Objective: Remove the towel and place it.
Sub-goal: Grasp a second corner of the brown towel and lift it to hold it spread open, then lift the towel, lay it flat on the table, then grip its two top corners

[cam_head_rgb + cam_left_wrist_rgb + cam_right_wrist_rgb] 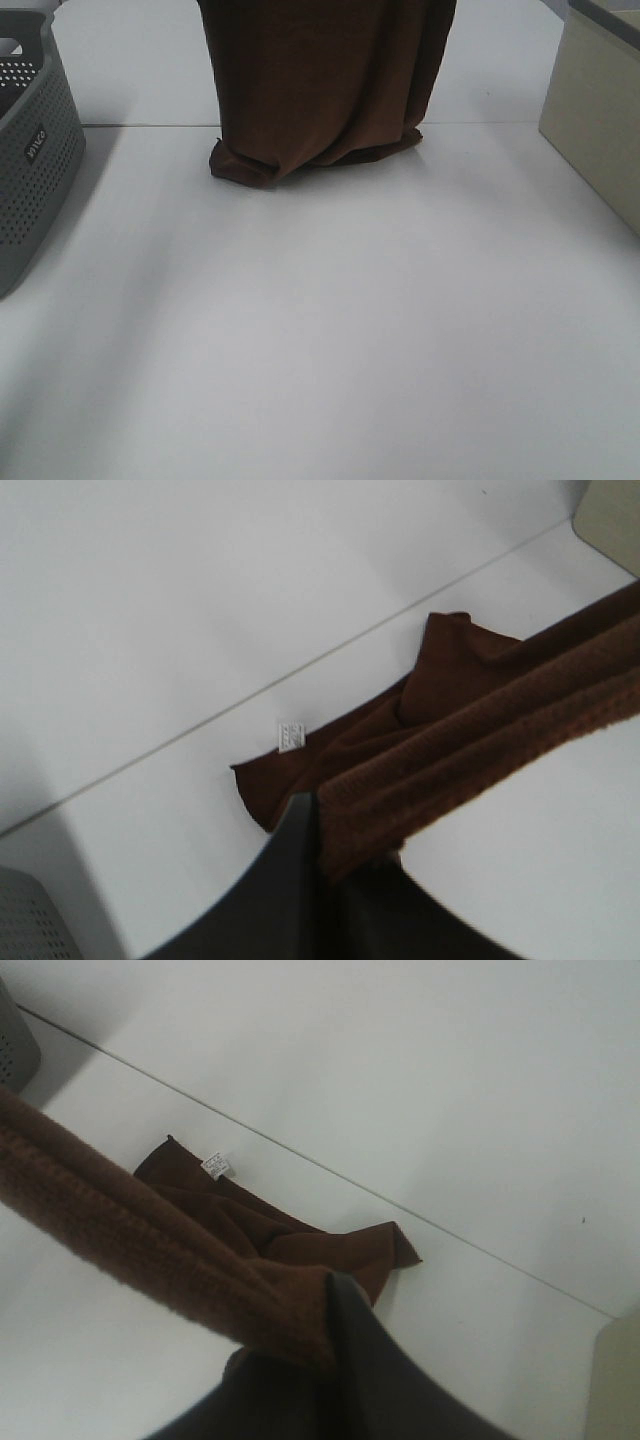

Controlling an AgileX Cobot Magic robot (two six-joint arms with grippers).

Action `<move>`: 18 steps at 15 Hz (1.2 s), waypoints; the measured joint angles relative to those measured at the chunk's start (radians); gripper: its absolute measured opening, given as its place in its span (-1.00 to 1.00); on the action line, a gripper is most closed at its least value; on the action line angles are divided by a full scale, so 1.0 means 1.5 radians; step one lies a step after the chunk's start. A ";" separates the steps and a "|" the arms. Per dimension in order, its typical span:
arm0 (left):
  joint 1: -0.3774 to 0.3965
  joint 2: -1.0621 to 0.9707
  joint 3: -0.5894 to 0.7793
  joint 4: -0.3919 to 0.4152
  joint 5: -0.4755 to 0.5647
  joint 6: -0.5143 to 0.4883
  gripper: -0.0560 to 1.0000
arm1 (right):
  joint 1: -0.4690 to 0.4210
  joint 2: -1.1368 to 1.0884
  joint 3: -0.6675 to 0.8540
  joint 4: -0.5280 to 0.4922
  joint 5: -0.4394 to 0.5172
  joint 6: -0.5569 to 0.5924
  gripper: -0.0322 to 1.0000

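Carefully now: the towel (pixel 320 90) hangs down long and its bottom end sits bunched on the counter (pixel 320 350) toward the far edge. I think it could drag and crumple if it is moved sideways this low, or slip free if one side is pulled too hard. The left pincer (pixel 318 832) is pinched tight on one top edge of the towel, and the right pincer (pixel 328 1325) is pinched tight on the other.
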 joint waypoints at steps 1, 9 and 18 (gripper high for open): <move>-0.003 -0.030 0.055 -0.003 0.000 -0.001 -0.89 | 0.000 -0.019 0.027 0.011 0.001 0.014 -0.92; -0.015 -0.315 0.461 -0.038 -0.007 0.000 -0.89 | 0.009 -0.303 0.397 0.063 0.005 0.027 -0.92; -0.021 -0.486 0.777 -0.103 -0.037 0.040 -0.89 | 0.015 -0.415 0.629 0.089 0.004 0.071 -0.92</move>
